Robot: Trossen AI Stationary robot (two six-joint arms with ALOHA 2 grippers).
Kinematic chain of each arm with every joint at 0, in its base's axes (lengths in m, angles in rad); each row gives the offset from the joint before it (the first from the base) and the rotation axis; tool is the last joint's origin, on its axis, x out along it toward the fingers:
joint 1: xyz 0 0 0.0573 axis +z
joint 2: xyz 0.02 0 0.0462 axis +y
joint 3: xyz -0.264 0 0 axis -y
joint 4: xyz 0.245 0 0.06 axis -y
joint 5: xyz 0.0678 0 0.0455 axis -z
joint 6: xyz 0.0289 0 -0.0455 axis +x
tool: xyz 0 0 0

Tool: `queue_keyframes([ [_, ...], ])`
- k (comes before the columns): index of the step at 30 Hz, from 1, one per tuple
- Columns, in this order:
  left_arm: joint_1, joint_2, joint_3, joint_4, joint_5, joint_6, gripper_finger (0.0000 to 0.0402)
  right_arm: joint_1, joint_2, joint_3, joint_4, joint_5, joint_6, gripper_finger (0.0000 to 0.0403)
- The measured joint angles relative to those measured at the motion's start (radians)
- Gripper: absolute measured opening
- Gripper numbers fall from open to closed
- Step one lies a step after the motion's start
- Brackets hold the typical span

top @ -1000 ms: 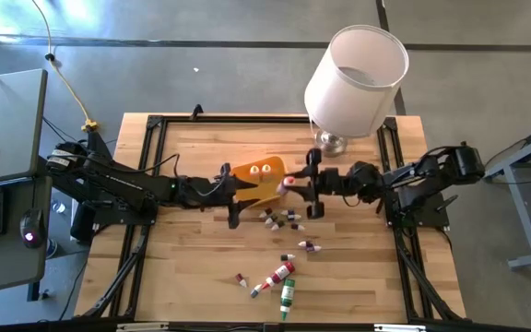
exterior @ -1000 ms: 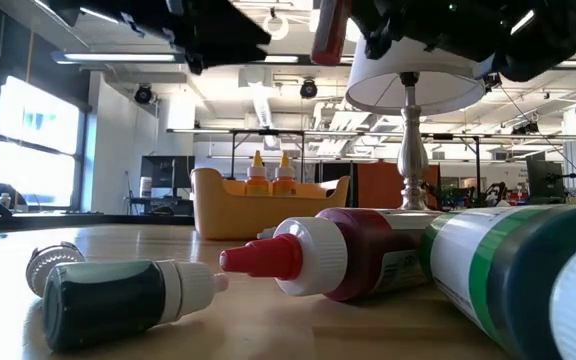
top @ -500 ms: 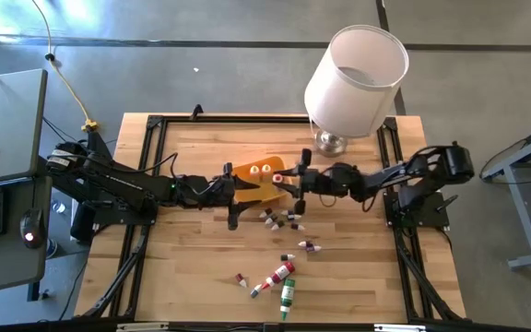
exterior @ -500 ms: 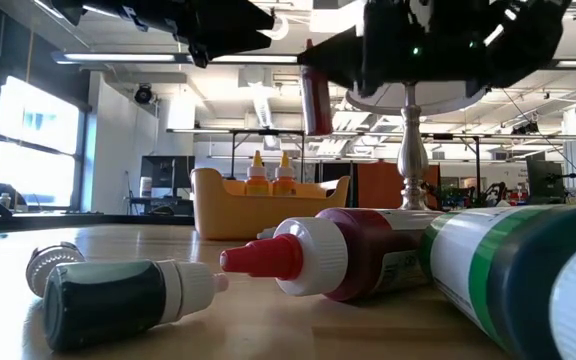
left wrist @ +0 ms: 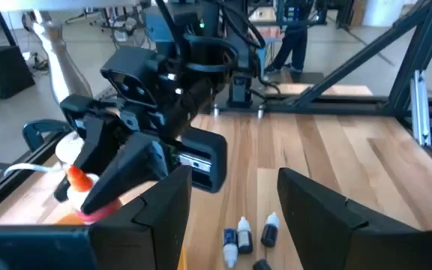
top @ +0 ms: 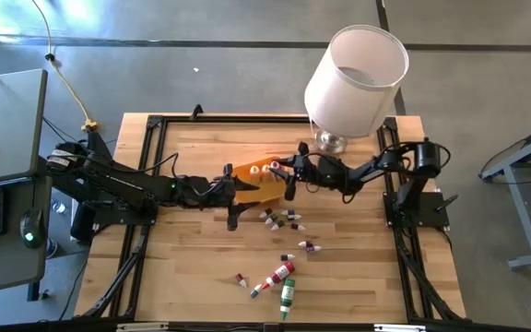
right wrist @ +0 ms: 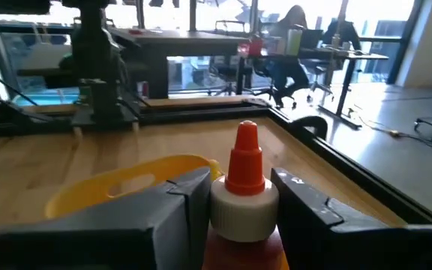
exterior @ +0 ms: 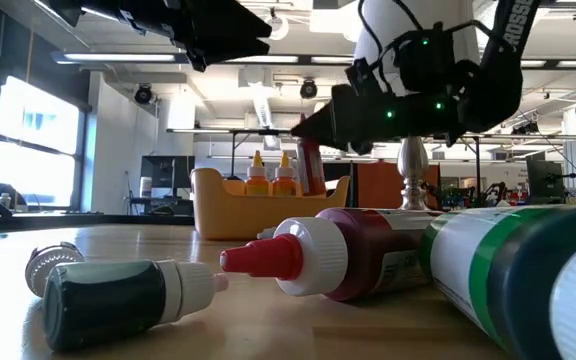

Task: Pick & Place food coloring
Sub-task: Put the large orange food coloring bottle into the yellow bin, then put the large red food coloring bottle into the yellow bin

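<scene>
Red with a white collar and an orange-red tip, a food coloring bottle (right wrist: pixel 242 195) stands upright, pinched between the two fingers of the right gripper (top: pixel 287 171). It hangs just over the orange tray (top: pixel 252 183), at the tray's 3 o'clock edge. In the low view the bottle (exterior: pixel 310 165) dips down behind the tray's wall (exterior: pixel 230 212), beside two orange-tipped bottles (exterior: pixel 271 175) that already stand inside.

From the 9 o'clock side, the left gripper (top: pixel 231 195) sits by the tray with its fingers spread wide and nothing between them.

On the wood table (top: pixel 192 267), more bottles lie loose. A little bunch of small vials (top: pixel 279 218) rests just at 6 o'clock from the tray. Three more vials (top: pixel 300 249) lie farther toward 6 o'clock. Near the table's 6 o'clock edge lie a red bottle (top: pixel 277 275), a green bottle (top: pixel 287 297) and a tiny red vial (top: pixel 241 278).

A white lamp (top: pixel 356 72) stands at the table's 1 o'clock corner.
</scene>
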Motion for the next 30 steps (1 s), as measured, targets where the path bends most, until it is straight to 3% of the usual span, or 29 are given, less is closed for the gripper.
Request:
queue_keyframes([
  [6, 0.0, 0.0, 0.0, -0.027, -0.003, 0.0, 0.0197, -0.021, 0.029, 0.0, 0.004, 0.014, 0.001, 0.0139],
  [16, 0.0, 0.0, 0.0, -0.026, -0.003, 0.0, 0.0197, -0.051, 0.046, 0.001, -0.012, 0.012, 0.009, 0.0075],
  [22, 0.0, 0.0, 0.0, -0.029, -0.006, 0.0, 0.0197, -0.056, -0.007, 0.001, 0.013, -0.021, -0.029, 0.0074],
  [25, 0.0, 0.0, 0.0, -0.039, -0.006, -0.001, 0.0197, -0.05, -0.07, 0.001, 0.012, -0.081, -0.041, 0.0087],
  [30, 0.0, 0.0, 0.0, -0.066, -0.006, -0.002, 0.0197, 0.029, -0.221, 0.002, -0.076, -0.297, -0.03, 0.0114],
])
